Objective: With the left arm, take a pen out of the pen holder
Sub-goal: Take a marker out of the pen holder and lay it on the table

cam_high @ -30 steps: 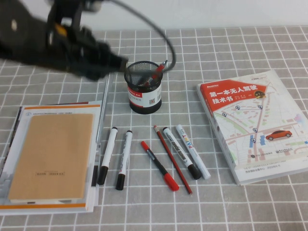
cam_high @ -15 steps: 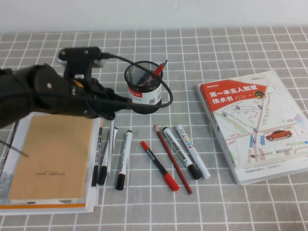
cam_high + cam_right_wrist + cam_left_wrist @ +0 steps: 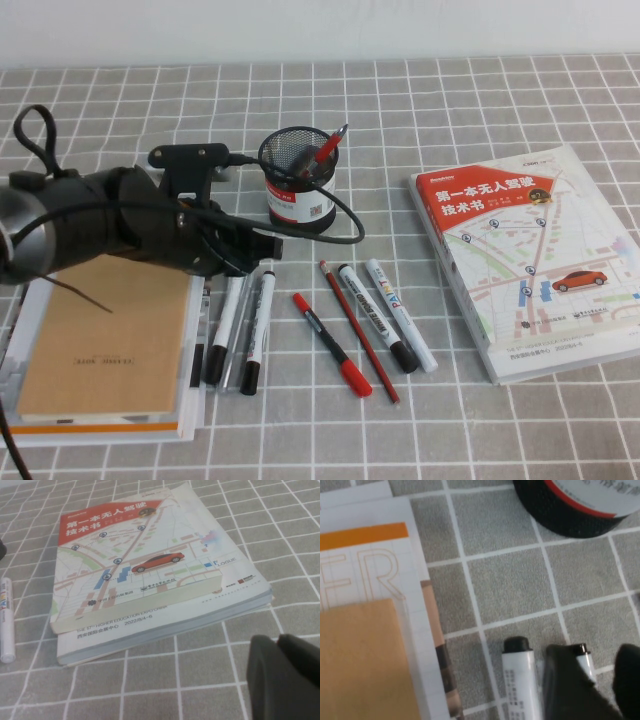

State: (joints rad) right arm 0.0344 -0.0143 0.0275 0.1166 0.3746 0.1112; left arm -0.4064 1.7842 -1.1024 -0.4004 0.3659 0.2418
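The black mesh pen holder [image 3: 298,190] stands upright at mid table with a red pen [image 3: 325,150] leaning in it; its base shows in the left wrist view [image 3: 570,510]. My left gripper [image 3: 258,250] hovers low just in front of the holder, over the tops of two white markers [image 3: 222,320] [image 3: 260,325]. A thin grey pen [image 3: 238,340] lies on the table between those markers. In the left wrist view the left gripper [image 3: 602,670] has its fingers apart, with one marker's capped end [image 3: 582,657] showing in the gap. My right gripper [image 3: 276,642] hangs beside the book, shut and empty.
A map-covered book [image 3: 530,260] [image 3: 150,580] lies at the right. A stack of notebooks with a tan cover [image 3: 110,330] [image 3: 365,655] lies at the left. A red pen [image 3: 330,345], a red pencil [image 3: 358,330] and two markers [image 3: 378,318] [image 3: 400,315] lie in a row in front of the holder.
The left arm came down from behind the holder toward the front with the grey pen. The pen now lies between the two white markers and the fingers have parted.
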